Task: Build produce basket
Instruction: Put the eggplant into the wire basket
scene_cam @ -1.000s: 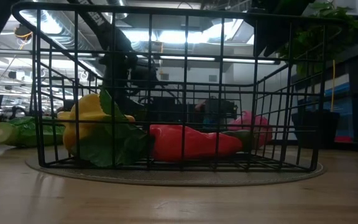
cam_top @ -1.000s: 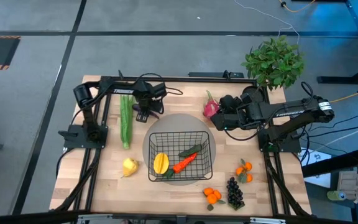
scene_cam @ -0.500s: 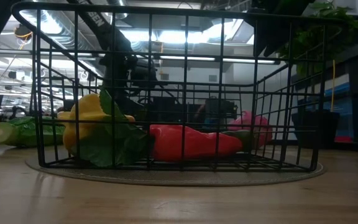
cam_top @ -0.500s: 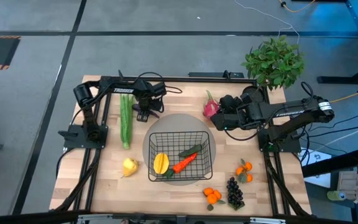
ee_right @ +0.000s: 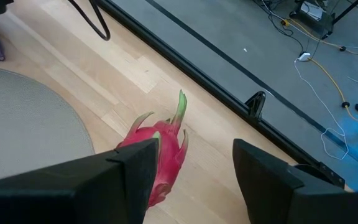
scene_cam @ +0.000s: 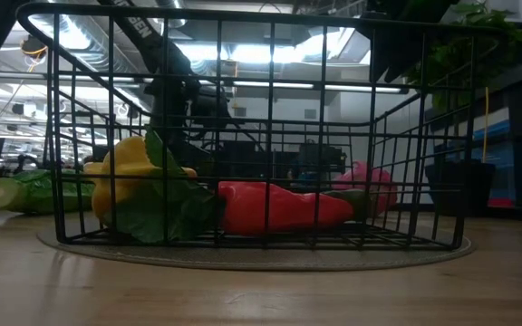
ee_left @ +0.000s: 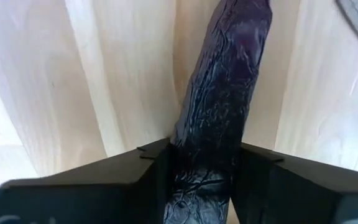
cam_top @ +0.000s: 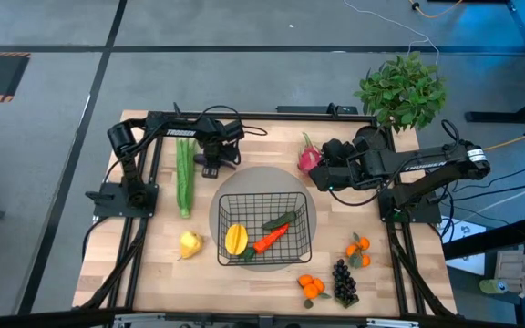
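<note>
The black wire basket (cam_top: 262, 228) stands on a round grey mat and holds a yellow fruit (cam_top: 235, 239), an orange carrot (cam_top: 270, 239) and a green piece (cam_top: 279, 220). My left gripper (cam_top: 212, 164) is beyond the basket's far left corner, shut on the dark purple eggplant (ee_left: 225, 81). My right gripper (ee_right: 194, 168) is open near the far right. The pink dragon fruit (ee_right: 160, 152) lies on the table just ahead of its fingers, close to one of them. Long green stalks (cam_top: 185, 173) lie left of the left gripper. My left gripper pinches the eggplant between its two fingers (ee_left: 154, 171), which come from above, pointing down, and lie across it. The held stretch (ee_left: 207, 146) fills the gap between the fingers. The rest of the eggplant runs on ahead, low over the wooden table; whether it is lifted I cannot tell.
Another yellow fruit (cam_top: 190, 243) lies left of the basket. Small oranges (cam_top: 358, 249) (cam_top: 313, 287) and dark grapes (cam_top: 344, 282) lie toward the near right corner. A potted plant (cam_top: 404, 89) stands at the far right corner. Black frame rails (cam_top: 144, 210) run along the sides.
</note>
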Controlling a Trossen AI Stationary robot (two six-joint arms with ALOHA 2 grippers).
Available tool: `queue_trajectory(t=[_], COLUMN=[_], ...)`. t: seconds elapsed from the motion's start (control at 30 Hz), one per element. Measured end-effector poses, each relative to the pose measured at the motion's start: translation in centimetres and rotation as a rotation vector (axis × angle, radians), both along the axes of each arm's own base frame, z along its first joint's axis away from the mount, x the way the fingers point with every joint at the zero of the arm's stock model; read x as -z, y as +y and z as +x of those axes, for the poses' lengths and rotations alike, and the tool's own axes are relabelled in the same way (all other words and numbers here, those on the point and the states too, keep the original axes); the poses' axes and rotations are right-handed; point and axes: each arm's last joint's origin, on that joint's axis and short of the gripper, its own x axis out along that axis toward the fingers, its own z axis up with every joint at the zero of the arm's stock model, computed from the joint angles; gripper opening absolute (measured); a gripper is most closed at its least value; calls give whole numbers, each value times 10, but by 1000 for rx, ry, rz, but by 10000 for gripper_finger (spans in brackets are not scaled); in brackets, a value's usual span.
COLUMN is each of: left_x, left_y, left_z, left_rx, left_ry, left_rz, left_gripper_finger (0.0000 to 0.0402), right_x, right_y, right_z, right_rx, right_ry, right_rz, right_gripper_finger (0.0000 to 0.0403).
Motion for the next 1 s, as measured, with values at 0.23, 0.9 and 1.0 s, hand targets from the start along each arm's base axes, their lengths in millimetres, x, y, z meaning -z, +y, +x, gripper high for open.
queue_trajectory(t=[0.23, 0.9, 1.0], left_x=[0, -1, -6], left_y=[0, -12, -15], left_z=[1, 12, 17], left_rx=[-140, -469, -466], left_ry=[-27, -77, -107], left_rz=[4, 191, 277], left_gripper_finger=[95, 97, 97], right_x=[0, 0, 0], right_y=[0, 0, 0], right_z=[0, 0, 0], right_rx=[0, 0, 0], right_ry=[0, 0, 0], right_rz=[0, 0, 0], right_gripper_finger=[204, 204, 204])
